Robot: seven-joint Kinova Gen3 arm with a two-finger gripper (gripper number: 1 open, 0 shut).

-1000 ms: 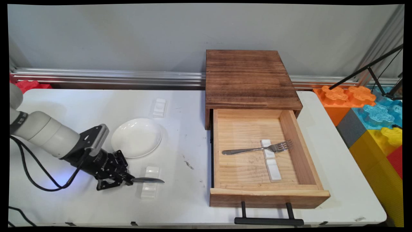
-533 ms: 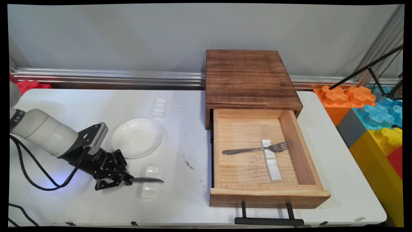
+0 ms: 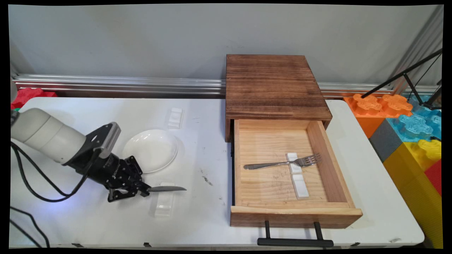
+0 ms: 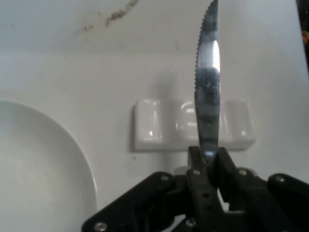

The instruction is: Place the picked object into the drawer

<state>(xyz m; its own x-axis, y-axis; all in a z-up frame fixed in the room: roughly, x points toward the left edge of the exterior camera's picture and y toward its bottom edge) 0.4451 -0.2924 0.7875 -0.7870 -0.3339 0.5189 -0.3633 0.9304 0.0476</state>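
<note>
My gripper (image 3: 144,191) (image 4: 207,162) is shut on the handle end of a steel knife (image 3: 166,189) (image 4: 207,92) with a serrated blade. The blade points right and hangs a little above a white cutlery rest (image 3: 164,204) (image 4: 193,123) near the table's front left. A white plate (image 3: 150,150) (image 4: 38,164) lies just behind the gripper. To the right stands a dark wooden box (image 3: 273,86) with its light wooden drawer (image 3: 326,162) pulled open. Inside it a fork (image 3: 282,163) lies across a white rest (image 3: 292,162), with a second rest (image 3: 300,186) in front.
A further white rest (image 3: 175,117) lies behind the plate. The drawer's black handle (image 3: 295,242) juts past the table's front edge. Coloured foam blocks (image 3: 409,123) and a black tripod leg (image 3: 402,76) stand off the table's right end.
The gripper has lifted with the knife and shifted slightly right; the blade now hangs higher above the white rest instead of lying low across it.
</note>
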